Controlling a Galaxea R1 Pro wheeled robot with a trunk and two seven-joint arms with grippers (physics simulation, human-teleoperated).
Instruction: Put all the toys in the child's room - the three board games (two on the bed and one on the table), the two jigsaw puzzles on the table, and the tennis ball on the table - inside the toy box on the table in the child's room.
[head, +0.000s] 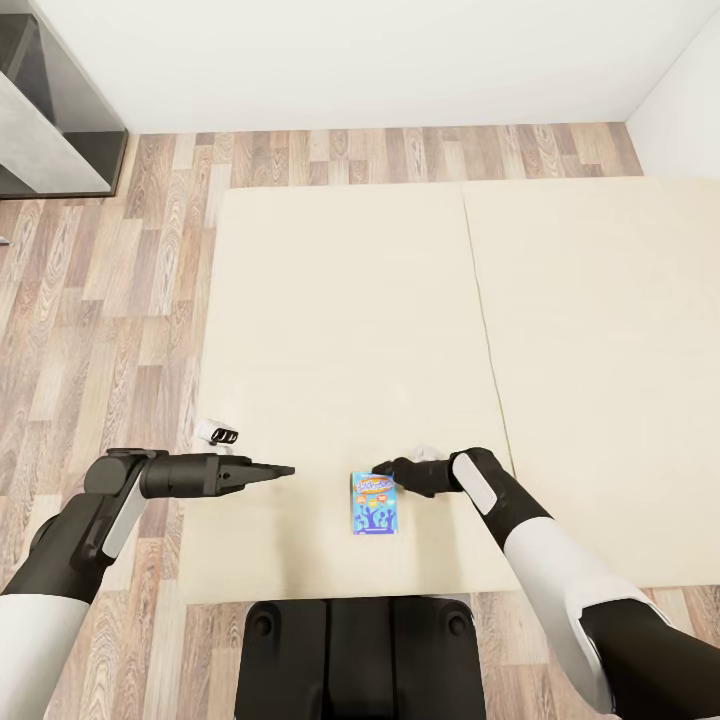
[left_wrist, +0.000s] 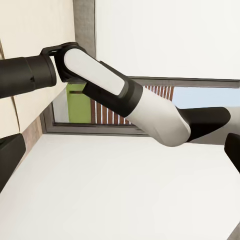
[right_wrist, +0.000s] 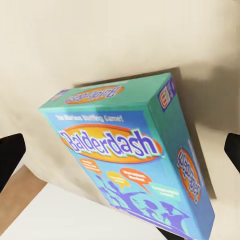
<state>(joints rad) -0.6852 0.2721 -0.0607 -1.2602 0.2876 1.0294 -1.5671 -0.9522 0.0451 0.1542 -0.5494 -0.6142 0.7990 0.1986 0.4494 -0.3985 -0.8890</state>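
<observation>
small blue board game (head: 375, 503) lies flat on the beige bed (head: 340, 330), near the bed's front edge, close to the robot's dark base (head: 360, 655). box reads "balderdash" (right_wrist: 112, 142) in the right wrist view, and sits between the two dark fingertips (right_wrist: 10, 152) at the frame edges. right gripper (head: 385, 470) is at the box's far edge, fingers spread wide, box not clamped; whether it touches the box, cannot tell. left gripper (head: 283, 470) hangs over the bed to the left of the box, well apart from it, pointing toward it; fingers spread wide, holding nothing. left wrist view catches the right arm (left_wrist: 125, 100) and a window (left_wrist: 150, 107) behind. a small white and black camera is mounted on the left gripper. wood floor (head: 100, 300) around the bed, dark grey furniture (head: 50, 110) in the far left corner. nothing lies between either gripper and the box.
</observation>
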